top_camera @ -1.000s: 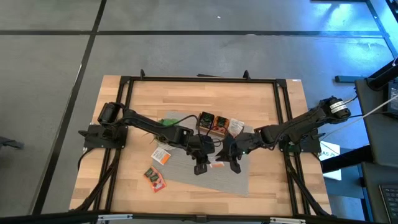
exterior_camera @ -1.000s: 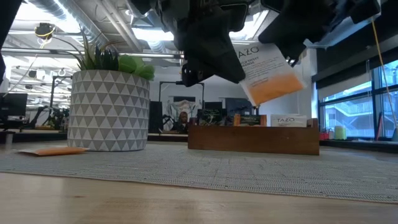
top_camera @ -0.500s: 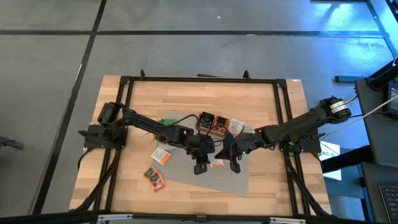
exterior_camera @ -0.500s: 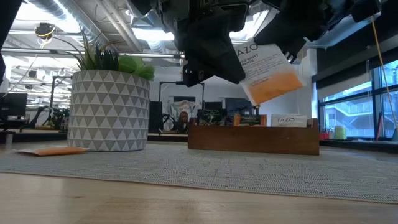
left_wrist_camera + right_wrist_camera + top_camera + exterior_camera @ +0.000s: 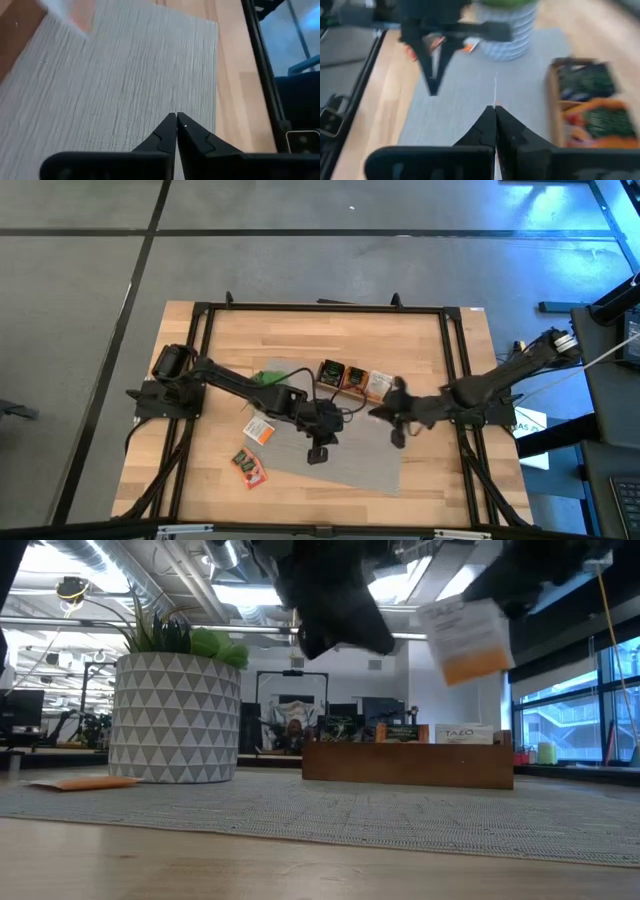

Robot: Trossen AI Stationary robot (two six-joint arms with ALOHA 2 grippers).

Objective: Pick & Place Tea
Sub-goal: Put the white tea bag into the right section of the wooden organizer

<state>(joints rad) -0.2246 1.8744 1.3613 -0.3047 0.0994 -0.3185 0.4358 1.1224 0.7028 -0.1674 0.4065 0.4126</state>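
Right gripper (image 5: 397, 418), pinching an edge-on white-and-orange square sachet (image 5: 466, 641), is hanging beside the brown wooden three-compartment box (image 5: 351, 379) (left gripper (image 5: 176, 121) is waiting closed and empty).

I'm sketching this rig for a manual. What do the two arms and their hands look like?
Both arms are dark, slim and jointed, rising from black bases at the table's sides. The left hand and the right hand each end in two black, tapered, wedge-shaped fingers on a wide black bar. A pale cable trails from the right arm's base. No markings are legible.

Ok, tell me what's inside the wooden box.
The wooden box holds upright tea sachets: dark green ones, orange ones, white ones at one end. Its front wall hides their lower halves.
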